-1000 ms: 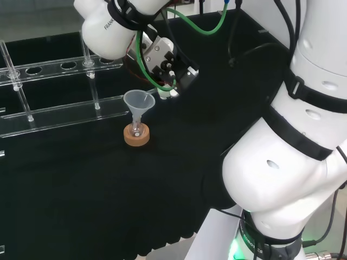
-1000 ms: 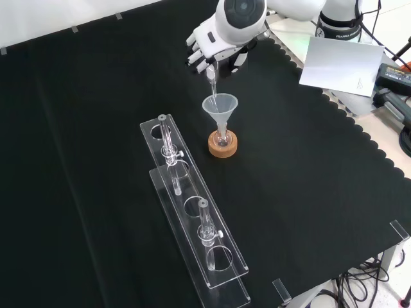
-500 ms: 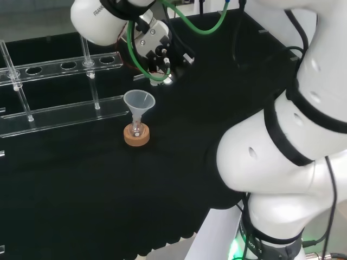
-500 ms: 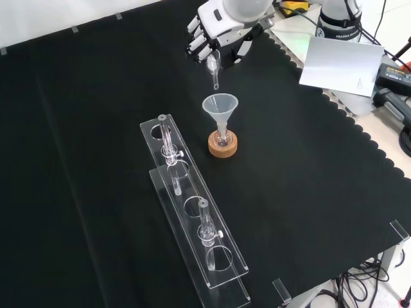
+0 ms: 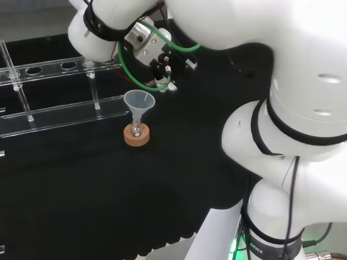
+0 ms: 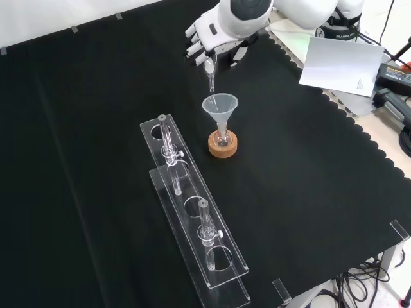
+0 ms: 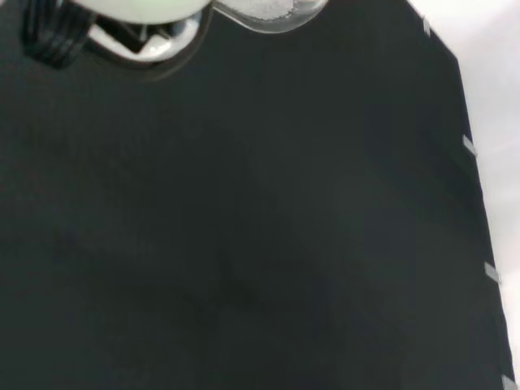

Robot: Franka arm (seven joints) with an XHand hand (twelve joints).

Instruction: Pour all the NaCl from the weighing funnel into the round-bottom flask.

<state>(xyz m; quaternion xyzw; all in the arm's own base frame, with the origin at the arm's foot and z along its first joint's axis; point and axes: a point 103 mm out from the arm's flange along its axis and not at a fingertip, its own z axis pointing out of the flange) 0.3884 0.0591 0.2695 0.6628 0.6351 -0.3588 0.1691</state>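
In the front view the hand [image 6: 215, 35] is hanging over the far part of the table [image 6: 96, 96], its fingers [image 6: 196, 46] curling round the weighing funnel [image 6: 210, 69] and pinching its upper end. The weighing funnel is pointing spout-down below the fingers, its narrow tip standing above and a little left of the clear plastic funnel [image 6: 220, 109], apart from the rim rather than inside it. That plastic funnel is sitting upright in the neck of the small round-bottom flask [image 6: 222, 137], which is resting on a cork ring [image 6: 223, 145] (its stand) near the middle of the black cloth.

In the head view the hand [image 5: 154, 57] is hovering up and to the right of the plastic funnel [image 5: 139, 103], with the flask [image 5: 136, 129] and cork ring [image 5: 136, 136] below it.

In the wrist view a clear rounded part of the weighing funnel [image 7: 272, 10] is showing white grains inside, next to a blurred white part of the hand [image 7: 138, 10].

A clear two-level acrylic rack is standing to the left of the flask in the front view, with slim glass pieces standing in it.
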